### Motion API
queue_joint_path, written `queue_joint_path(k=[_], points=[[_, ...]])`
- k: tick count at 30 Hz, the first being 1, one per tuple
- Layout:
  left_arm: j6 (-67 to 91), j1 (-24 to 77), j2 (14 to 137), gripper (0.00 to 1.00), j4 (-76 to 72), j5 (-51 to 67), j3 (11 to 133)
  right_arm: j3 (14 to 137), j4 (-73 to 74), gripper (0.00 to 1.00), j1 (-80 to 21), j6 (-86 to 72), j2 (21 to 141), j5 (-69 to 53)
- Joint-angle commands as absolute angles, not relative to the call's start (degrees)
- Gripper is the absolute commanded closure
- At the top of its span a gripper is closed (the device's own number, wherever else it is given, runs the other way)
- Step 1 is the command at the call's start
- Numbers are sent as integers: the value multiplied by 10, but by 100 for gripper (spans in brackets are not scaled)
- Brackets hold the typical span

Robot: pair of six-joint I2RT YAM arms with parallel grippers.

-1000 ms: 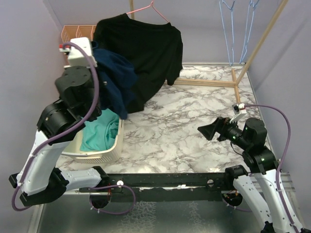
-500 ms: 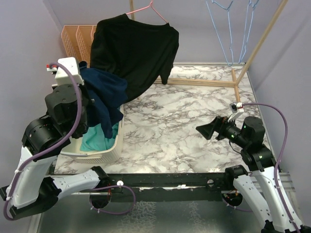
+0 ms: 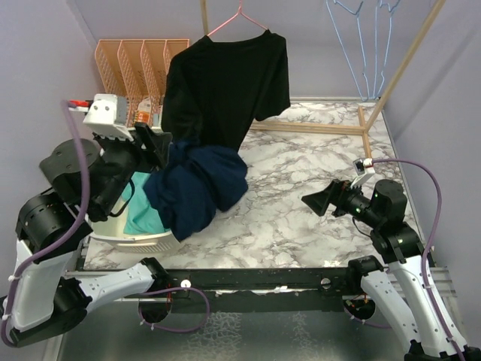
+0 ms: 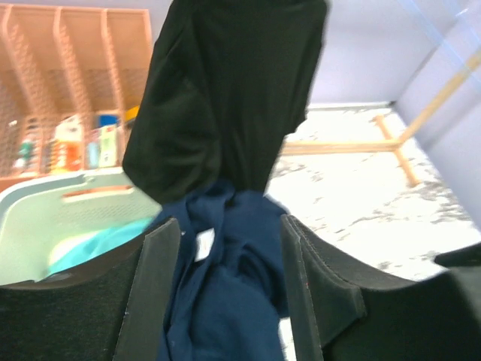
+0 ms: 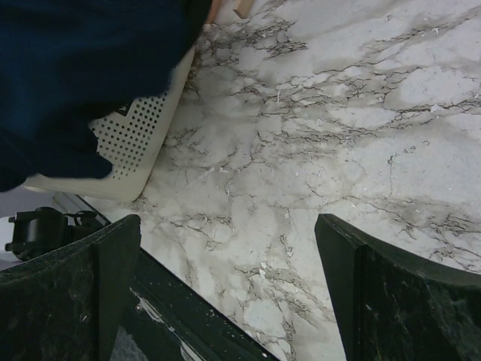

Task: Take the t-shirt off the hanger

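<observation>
limp black t-shirt (image 3: 225,90) hung on wire hanger (image 3: 224,22) | left gripper (image 4: 225,233) parted by crumpled navy cloth (image 3: 199,188) | right gripper (image 3: 314,203) gaped | veined marble table (image 3: 301,165)

Navy cloth (image 5: 83,68) over basket (image 5: 143,147) (marble (image 5: 338,113) beneath)

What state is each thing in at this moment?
black t-shirt: hanging on the pink hanger, not removed.
pink hanger: hooked up, carrying the black t-shirt.
navy t-shirt: slumped over the basket rim onto the table, beyond the left gripper's jaws.
left gripper: jaws apart.
right gripper: jaws wide, empty.
basket: holds a teal garment.
</observation>
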State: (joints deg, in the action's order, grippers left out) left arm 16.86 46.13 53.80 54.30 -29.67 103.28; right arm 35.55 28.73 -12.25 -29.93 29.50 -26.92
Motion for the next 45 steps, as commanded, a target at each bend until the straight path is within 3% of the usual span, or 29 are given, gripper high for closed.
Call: queue_joint_path(k=[1, 2, 3, 4, 6, 7, 8, 10, 13, 17, 23, 32, 39, 42, 45], points=[[186, 461, 505, 73, 431, -155, 1057, 347, 265, 0, -119, -306, 297, -280], [188, 461, 510, 85, 423, -136, 1064, 345, 261, 0, -119, -309, 300, -282], [187, 461, 519, 86, 421, -121, 1074, 344, 258, 0, -119, -312, 300, -285], [186, 461, 529, 78, 425, -113, 1075, 342, 252, 0, -120, -315, 301, -289], [184, 461, 550, 44, 438, -109, 1047, 341, 240, 0, -119, -319, 305, -303], [179, 461, 561, 34, 444, -101, 1020, 343, 236, 0, -119, -319, 310, -309], [175, 461, 576, 27, 445, -89, 987, 346, 239, 0, -119, -316, 314, -310], [160, 461, 622, 22, 449, -55, 922, 356, 253, 0, -119, -304, 325, -304], [144, 461, 722, 22, 472, -37, 849, 369, 280, 0, -119, -288, 333, -291], [139, 466, 805, 19, 467, -108, 763, 376, 303, 0, -119, -282, 313, -268], [190, 466, 795, 11, 404, -101, 677, 361, 316, 0, -119, -292, 272, -249], [260, 467, 818, 10, 294, -24, 549, 351, 323, 0, -119, -294, 256, -242], [257, 469, 855, 9, 275, -23, 517, 352, 323, 0, -119, -294, 256, -241], [250, 473, 888, 12, 261, -29, 497, 352, 325, 0, -119, -294, 254, -238], [247, 483, 913, 26, 233, -5, 482, 351, 325, 0, -120, -294, 253, -235]])
